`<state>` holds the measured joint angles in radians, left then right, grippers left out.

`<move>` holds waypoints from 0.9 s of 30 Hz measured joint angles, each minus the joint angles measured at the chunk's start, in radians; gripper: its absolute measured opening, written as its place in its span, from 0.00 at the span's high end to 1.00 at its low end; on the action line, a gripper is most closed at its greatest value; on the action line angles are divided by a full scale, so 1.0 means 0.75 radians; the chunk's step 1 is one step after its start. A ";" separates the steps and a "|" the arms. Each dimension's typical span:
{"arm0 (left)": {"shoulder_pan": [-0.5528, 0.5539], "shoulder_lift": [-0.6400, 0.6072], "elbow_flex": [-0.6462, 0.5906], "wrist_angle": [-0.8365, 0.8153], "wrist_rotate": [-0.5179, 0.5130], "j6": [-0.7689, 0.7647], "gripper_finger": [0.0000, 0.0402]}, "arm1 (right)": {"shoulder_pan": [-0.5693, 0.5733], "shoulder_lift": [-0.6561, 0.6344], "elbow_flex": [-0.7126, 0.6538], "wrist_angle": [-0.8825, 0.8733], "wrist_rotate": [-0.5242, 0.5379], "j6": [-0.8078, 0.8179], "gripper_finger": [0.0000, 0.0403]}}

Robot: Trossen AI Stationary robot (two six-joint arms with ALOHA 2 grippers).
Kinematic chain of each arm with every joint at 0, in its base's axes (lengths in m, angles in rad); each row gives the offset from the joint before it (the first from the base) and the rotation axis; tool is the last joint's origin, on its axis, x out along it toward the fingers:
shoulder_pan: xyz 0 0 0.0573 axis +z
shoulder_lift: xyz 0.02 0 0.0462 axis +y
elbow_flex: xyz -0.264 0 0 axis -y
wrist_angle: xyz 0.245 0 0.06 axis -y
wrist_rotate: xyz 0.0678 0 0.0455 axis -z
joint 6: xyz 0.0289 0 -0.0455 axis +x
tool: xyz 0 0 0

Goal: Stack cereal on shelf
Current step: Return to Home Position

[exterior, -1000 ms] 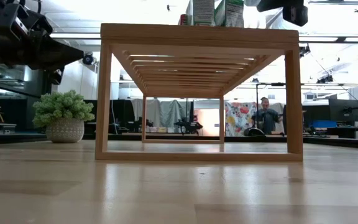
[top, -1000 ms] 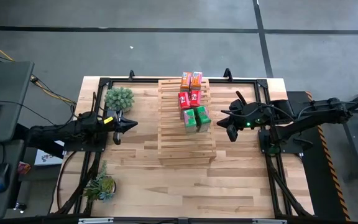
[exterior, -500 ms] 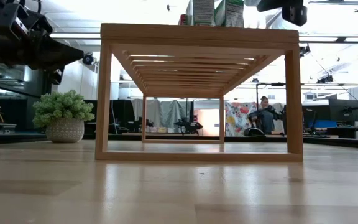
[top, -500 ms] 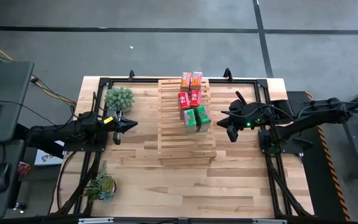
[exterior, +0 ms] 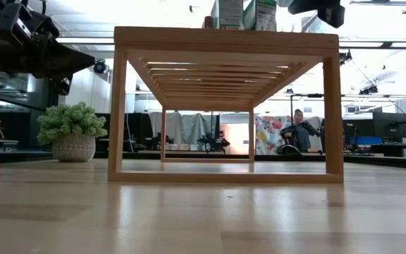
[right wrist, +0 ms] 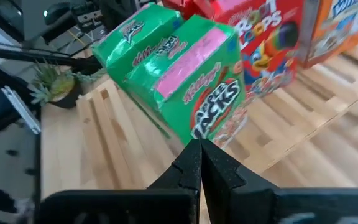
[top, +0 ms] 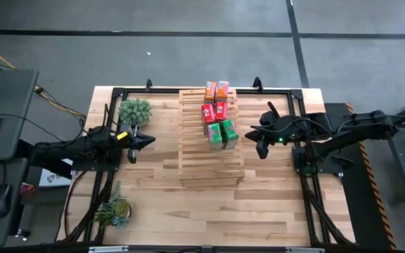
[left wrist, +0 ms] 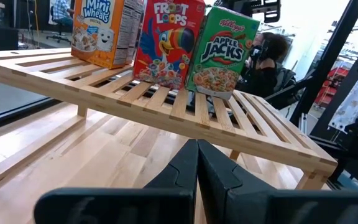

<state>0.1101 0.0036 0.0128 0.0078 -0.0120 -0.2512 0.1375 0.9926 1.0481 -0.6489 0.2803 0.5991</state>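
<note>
Standing clear of a stocked shelf

All six cereal boxes [top: 216,111] stand in pairs along the shelf [top: 209,165]: orange, then red, then the green pair [top: 222,133] nearest the shelf's middle. The right gripper [top: 257,140] hangs just beside the shelf's right edge, fingers pressed together and empty, and the green boxes lie straight ahead of it. It is the nearer arm. The left gripper [top: 148,140] waits over the tabletop [top: 160,204] off the opposite side, likewise closed on nothing. Going home likely means drawing straight back from the green pair, which seems slightly skewed, though that is hard to confirm.
</note>
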 joint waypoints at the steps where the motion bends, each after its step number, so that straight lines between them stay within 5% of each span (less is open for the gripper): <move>1: 0.000 0.000 0.000 0.000 0.000 0.000 1.00 | 0.000 -0.006 0.000 -0.007 0.008 -0.025 1.00; 10: 0.001 0.008 0.000 0.001 0.000 0.000 1.00 | -0.001 -0.338 -0.105 -0.022 0.040 -0.028 1.00; 19: 0.001 0.009 0.000 0.001 0.000 0.000 1.00 | -0.115 -0.689 -0.814 0.928 -0.242 -0.003 1.00; 27: 0.001 0.009 0.000 0.001 0.000 0.000 1.00 | -0.339 -0.831 -1.079 1.088 -0.498 -0.007 1.00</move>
<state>0.1108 0.0101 0.0128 0.0086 -0.0120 -0.2512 -0.1170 0.3691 0.2392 0.1675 -0.0932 0.5941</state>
